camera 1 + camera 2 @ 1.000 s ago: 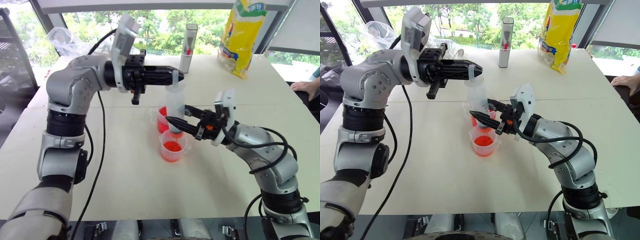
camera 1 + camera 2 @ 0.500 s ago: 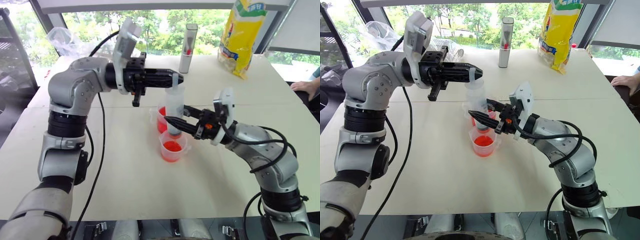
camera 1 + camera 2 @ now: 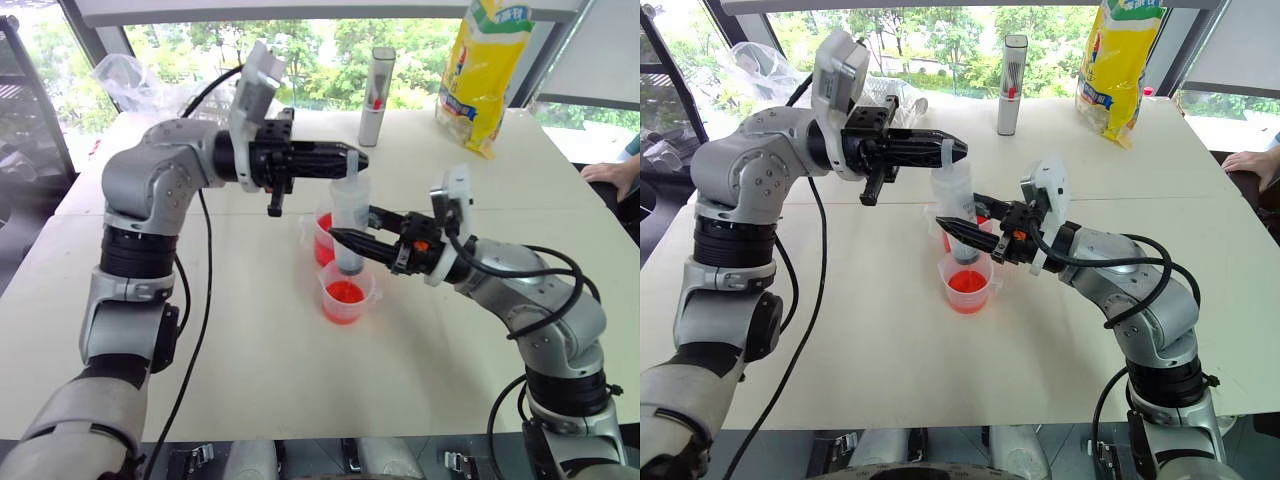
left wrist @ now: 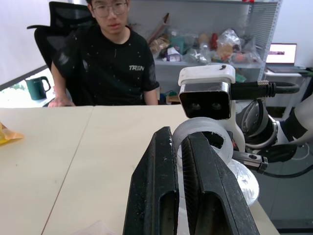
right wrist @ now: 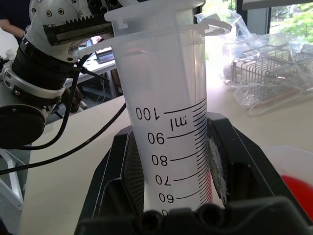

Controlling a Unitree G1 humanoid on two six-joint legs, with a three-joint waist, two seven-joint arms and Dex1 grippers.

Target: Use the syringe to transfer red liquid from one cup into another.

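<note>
Nearest of the task's things is the smaller, narrower clear plastic cup [image 3: 346, 290], holding a shallow pool of bright orange-red translucent liquid [image 3: 344, 293]. It sits directly below the right pincer [image 3: 337, 238], whose two black fingers are clamped narrow around the barrel of the large clear plastic syringe [image 3: 349, 215]. The right wrist view shows that barrel pinched between the pads across its printed scale. The syringe stands upright, its lower end dipping toward the smaller cup's mouth.

Just behind the barrel, on the far side of the right pincer, stands the larger, wider clear plastic beaker-like cup [image 3: 322, 238], also holding red liquid.

Above the right pincer, the left pincer [image 3: 352, 158] reaches in level from the robot's left, its fingers pressed tight on the white plunger ring at the syringe's top, as the left wrist view confirms.

I judge the discharge step to be in hand: the syringe is poised over the receiving cup, one pincer steadying the barrel, the other having pressed the plunger down. The next move likely calls for opening the left pincer to let go of the plunger ring, while the right pincer holds the barrel vertical.
</note>
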